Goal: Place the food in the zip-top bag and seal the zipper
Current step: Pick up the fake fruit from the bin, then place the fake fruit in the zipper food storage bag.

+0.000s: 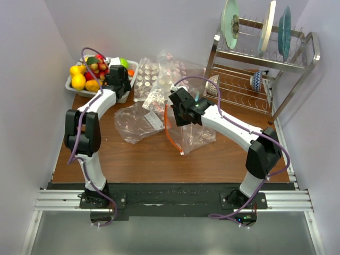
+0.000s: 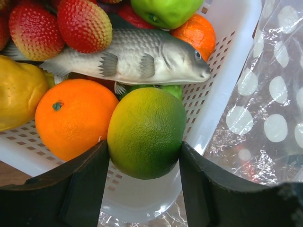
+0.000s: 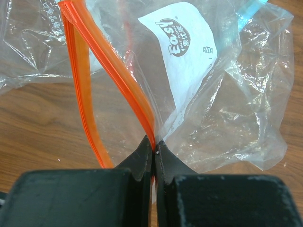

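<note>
Green-yellow lime [image 2: 147, 133], orange-red zipper [image 3: 124, 90] (clear bag [image 3: 236, 109]), white basket [image 2: 222, 75]

Right pincer [image 3: 155, 144] clamped tight on orange zipper [image 3: 113, 71] of clear zip-top bag [image 3: 227, 118], fingertips meeting on the strip. Above the grip the zipper's two tracks part and run up-left. White label [image 3: 184, 52] with brown logo on bag. Blue strip [image 3: 248, 10] at top right. Crumpled plastic on wooden desk [image 3: 42, 127]
</note>
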{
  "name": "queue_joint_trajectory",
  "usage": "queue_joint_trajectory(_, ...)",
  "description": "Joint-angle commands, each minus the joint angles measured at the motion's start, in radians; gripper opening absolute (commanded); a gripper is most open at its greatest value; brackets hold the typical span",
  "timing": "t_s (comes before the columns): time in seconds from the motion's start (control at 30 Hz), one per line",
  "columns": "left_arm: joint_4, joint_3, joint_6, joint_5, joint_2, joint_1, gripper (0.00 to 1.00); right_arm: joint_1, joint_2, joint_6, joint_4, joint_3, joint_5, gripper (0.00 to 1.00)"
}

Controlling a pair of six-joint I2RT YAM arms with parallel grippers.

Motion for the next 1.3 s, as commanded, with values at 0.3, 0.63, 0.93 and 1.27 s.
queue_joint_trajectory(0.3,-0.008,-0.033,-0.019,0.175,-0.256,0.017,0.36,0.001,-0.057,-0.004,0.015,0.028,-0.009,0.0)
queue_joint_trajectory(0.63,0.122,-0.364,-0.16,0.556,-0.546,0.012,0.36,0.001,-0.004,0.017,-0.009,0.101,-0.036,0.0)
queue_joint_trajectory(0.93,0.249,-0.556,-0.29,0.791,-0.738,-0.035,0.34,-0.011,0.055,0.077,-0.009,0.163,-0.124,0.0)
queue_joint_trajectory(1.27,0.433,-0.708,-0.424,0.9,-0.767,-0.175,0.33,-0.031,0.092,0.138,0.018,0.21,-0.263,0.0)
